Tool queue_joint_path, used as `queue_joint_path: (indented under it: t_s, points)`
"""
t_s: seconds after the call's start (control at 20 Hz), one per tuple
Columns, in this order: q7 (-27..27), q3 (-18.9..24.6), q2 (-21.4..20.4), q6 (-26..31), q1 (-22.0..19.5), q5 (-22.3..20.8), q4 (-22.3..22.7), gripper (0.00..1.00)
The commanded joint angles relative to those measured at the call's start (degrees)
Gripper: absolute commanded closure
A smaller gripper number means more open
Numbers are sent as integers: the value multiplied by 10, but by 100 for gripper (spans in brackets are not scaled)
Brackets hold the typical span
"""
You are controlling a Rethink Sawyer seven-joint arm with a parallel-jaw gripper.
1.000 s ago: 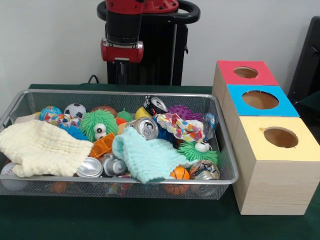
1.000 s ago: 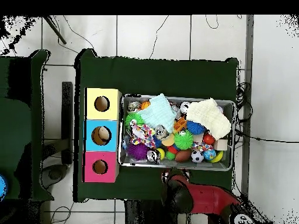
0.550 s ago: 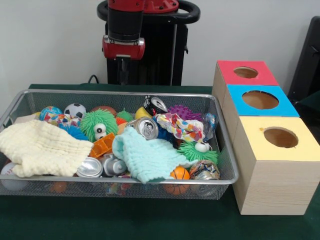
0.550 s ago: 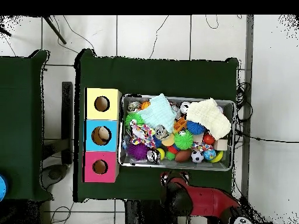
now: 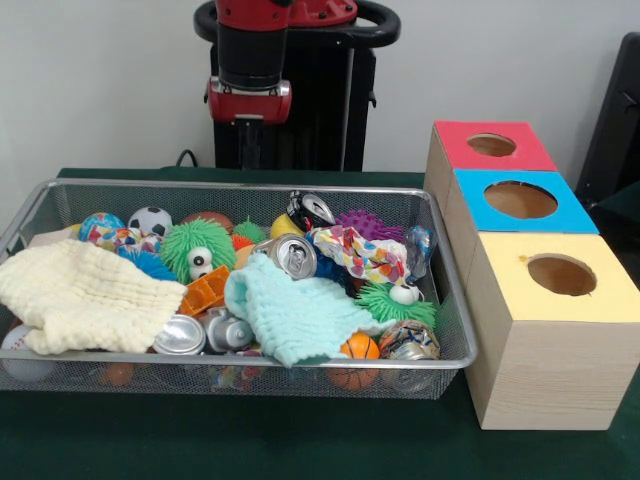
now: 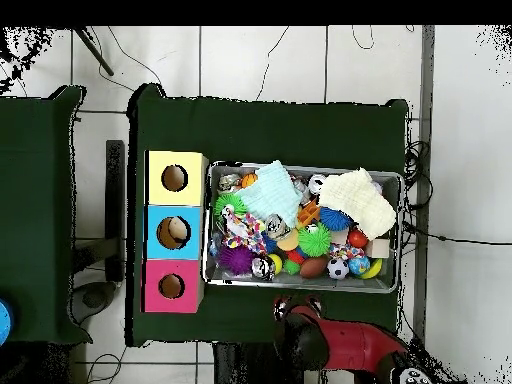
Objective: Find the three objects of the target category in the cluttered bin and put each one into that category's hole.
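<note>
Tool [image 5: 250, 150] hung above the far side of the wire bin [image 5: 452, 300], behind its back rim and clear of everything inside; whether it was open or closed could not be told from either view. From overhead, the red arm [image 6: 335, 340] sat just outside the bin's edge.

Across the bin, a cream cloth [image 5: 80, 295] covered the left part and a pale teal cloth [image 5: 295, 315] lay draped over the middle. A can with its silver top facing out [image 5: 292, 257] rested just behind the teal cloth, and a black can [image 5: 310, 209] stood near the back wall. Two more crushed cans [image 5: 205, 333] lay between the two cloths at the front. A green fuzzy ball with eyes [image 5: 197, 248] sat behind the cream cloth, with a small soccer ball [image 5: 150, 220] and a globe-patterned ball [image 5: 100, 226] to its left. A purple spiky ball [image 5: 368, 224] sat at the back right, a patterned cloth [image 5: 362, 253] lay in front of it, and a small basketball [image 5: 359, 348] pressed against the front mesh.

Beside the bin on the green counter [image 5: 300, 440] stood three boxes in a row, each with a round hole: red [image 5: 490, 147] farthest, blue [image 5: 520, 200] in the middle, yellow [image 5: 560, 275] nearest.
</note>
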Motion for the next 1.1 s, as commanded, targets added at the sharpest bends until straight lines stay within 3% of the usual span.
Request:
queue_joint_path:
  t_s: [0.05,1.1]
  points:
    - [52,39,27,-8,-14,-13,-30,100]
    - [81,-27,22,-91,7,-48,48,100]
